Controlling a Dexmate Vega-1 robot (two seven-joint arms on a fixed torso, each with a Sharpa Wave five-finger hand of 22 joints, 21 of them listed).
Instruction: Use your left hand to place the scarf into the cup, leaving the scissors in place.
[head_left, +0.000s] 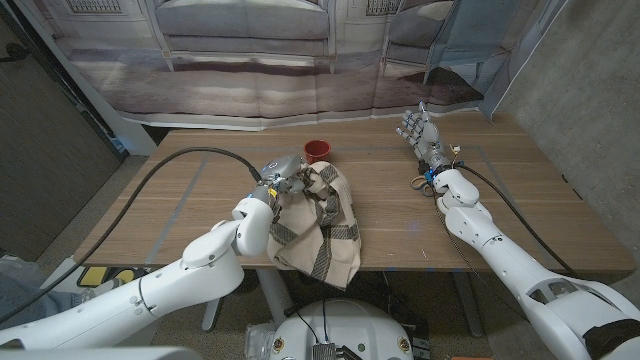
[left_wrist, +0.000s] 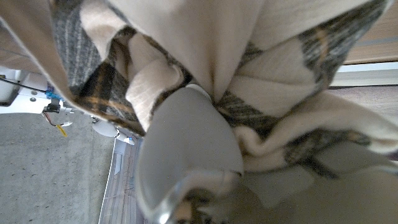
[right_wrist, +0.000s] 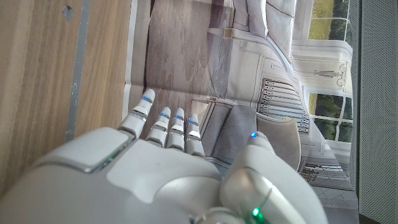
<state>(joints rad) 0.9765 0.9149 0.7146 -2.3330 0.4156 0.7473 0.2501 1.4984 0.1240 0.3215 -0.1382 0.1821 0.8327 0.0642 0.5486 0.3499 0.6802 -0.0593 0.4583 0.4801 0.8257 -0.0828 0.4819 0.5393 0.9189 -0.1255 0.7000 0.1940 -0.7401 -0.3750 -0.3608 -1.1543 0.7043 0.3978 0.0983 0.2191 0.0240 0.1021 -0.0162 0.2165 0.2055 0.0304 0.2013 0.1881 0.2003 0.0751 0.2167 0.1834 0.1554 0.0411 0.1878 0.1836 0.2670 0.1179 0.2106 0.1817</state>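
A cream scarf (head_left: 320, 225) with grey and tan stripes hangs lifted above the table's middle, gripped by my left hand (head_left: 283, 180) at its upper end. In the left wrist view the scarf (left_wrist: 249, 81) bunches around my left hand (left_wrist: 186, 155). A small red cup (head_left: 317, 151) stands upright just behind the held scarf, near the table's far middle. The scissors (head_left: 424, 182) lie on the table at the right, partly hidden by my right wrist. My right hand (head_left: 418, 128) stands beyond them with its fingers apart and nothing in it; the right wrist view shows those fingers (right_wrist: 168, 127) extended.
A black cable (head_left: 160, 175) runs across the left part of the wooden table (head_left: 200, 215). Another cable (head_left: 520, 215) trails along my right arm. A printed backdrop (head_left: 300, 60) hangs behind the table's far edge.
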